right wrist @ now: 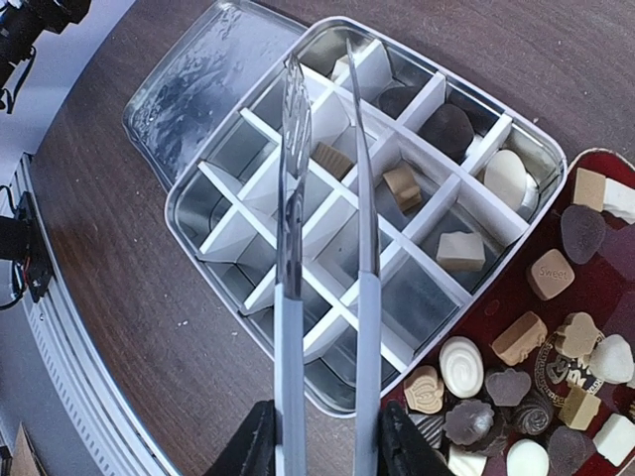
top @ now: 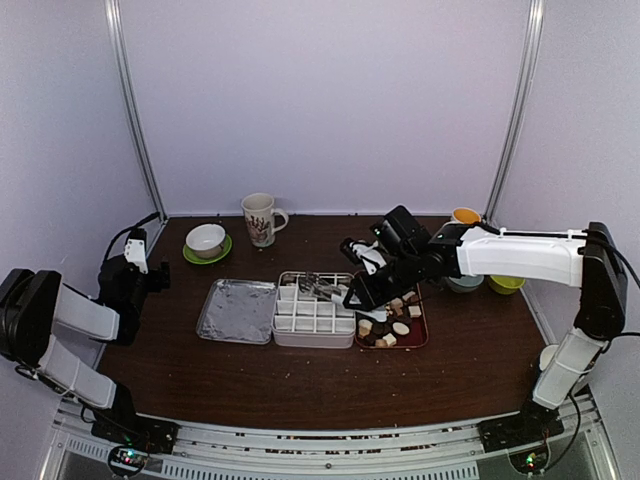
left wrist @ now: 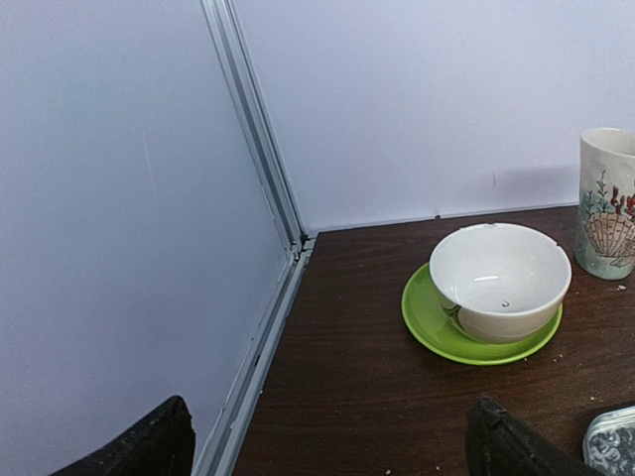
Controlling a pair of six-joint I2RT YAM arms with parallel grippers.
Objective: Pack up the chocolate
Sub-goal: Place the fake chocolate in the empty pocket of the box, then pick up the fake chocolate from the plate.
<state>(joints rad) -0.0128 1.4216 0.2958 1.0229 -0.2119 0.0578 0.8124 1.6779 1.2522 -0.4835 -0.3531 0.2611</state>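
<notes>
Chocolate pieces (right wrist: 461, 365) in dark brown, tan and white lie heaped in the dark red tray (right wrist: 491, 302), also visible from above as the chocolate (top: 398, 327). A few more pieces (right wrist: 459, 250) sit in separate cells of the white-divided metal tin (right wrist: 189, 228). My right gripper (right wrist: 327, 446) is shut on the metal tongs (right wrist: 293, 248). The tong tips stand apart over the tin's far cells with nothing between them. From above, the right gripper (top: 365, 290) hovers over the tin (top: 313, 312). My left gripper (left wrist: 327, 451) is open and empty at the table's left edge, far from the chocolate.
The tin's lid (top: 237, 310) lies flat to the left of the tin. A white bowl on a green saucer (left wrist: 451, 337) and a shell-patterned cup (top: 260, 218) stand at the back left. Small cups and bowls (top: 506, 284) sit behind the right arm. Walls close in the table.
</notes>
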